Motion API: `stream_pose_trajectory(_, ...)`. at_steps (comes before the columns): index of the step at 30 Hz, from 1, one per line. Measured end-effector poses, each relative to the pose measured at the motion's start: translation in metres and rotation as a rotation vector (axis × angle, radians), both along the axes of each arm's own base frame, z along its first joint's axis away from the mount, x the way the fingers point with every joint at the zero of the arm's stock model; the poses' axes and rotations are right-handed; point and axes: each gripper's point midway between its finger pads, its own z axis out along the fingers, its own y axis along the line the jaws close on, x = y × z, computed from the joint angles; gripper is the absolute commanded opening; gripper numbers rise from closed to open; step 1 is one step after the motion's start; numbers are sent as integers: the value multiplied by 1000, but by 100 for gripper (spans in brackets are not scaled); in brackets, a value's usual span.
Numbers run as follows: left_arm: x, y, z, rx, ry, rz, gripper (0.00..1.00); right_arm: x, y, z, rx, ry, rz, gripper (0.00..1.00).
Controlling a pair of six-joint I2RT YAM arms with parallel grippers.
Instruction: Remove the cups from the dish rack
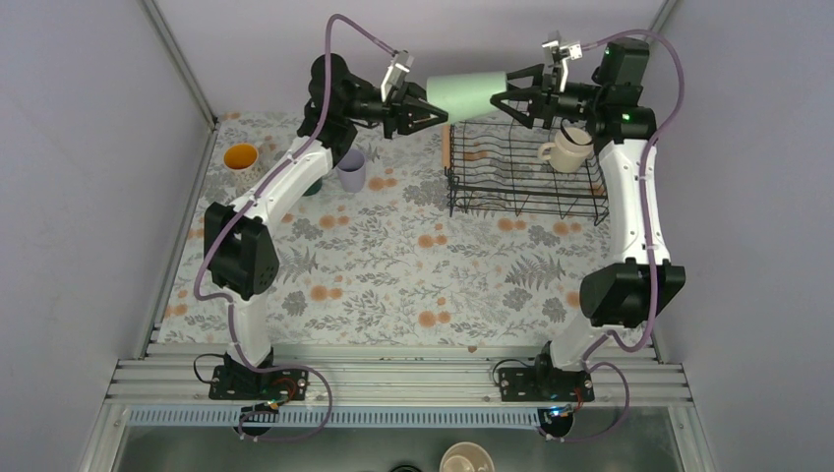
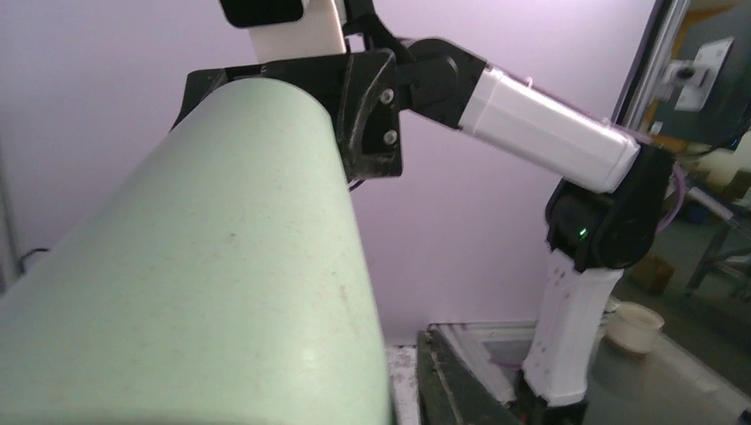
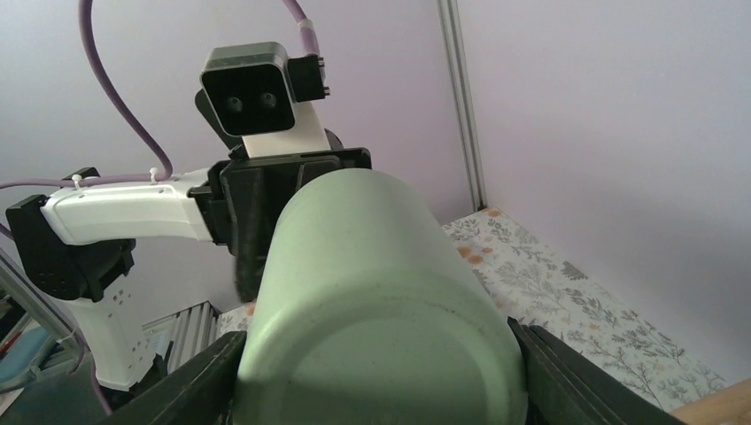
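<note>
Orange-lined floral mug stands on the flowered tablecloth, well to the left of the dish rack. A lavender tumbler stands upright nearer the rack, still on its left.

Next comes my left gripper, raised off the table just left of the rack's far-left corner. Its fingers meet the wide end of the mint green cup. I cannot tell whether they have closed on the rim.

The cup lies on its side in the air, above that same corner of the rack. My right gripper holds its other end. The fingers stand partly apart, one pressed to each side of the cup's base.

A cream mug sits inside the rack, at its far right, below my right wrist.
</note>
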Motion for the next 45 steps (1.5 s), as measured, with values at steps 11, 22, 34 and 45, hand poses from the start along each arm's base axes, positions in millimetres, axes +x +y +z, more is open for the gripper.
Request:
stream_pose_trajectory(11, -7, 3, 16, 28, -75, 78, 2, -18, 0, 19, -15, -82, -19, 94)
stream_pose_trajectory(22, 44, 51, 25, 174, -282, 422, 2, 4, -22, 2, -197, -84, -279, 100)
stream_pose_trajectory(34, 83, 140, 4, 732, -744, 851, 3, 38, -97, -81, -676, -9, -655, 100)
stream_pose_trajectory(45, 60, 202, -122, 1314, -748, 588, 2, 37, -118, -117, -834, 25, -690, 100)
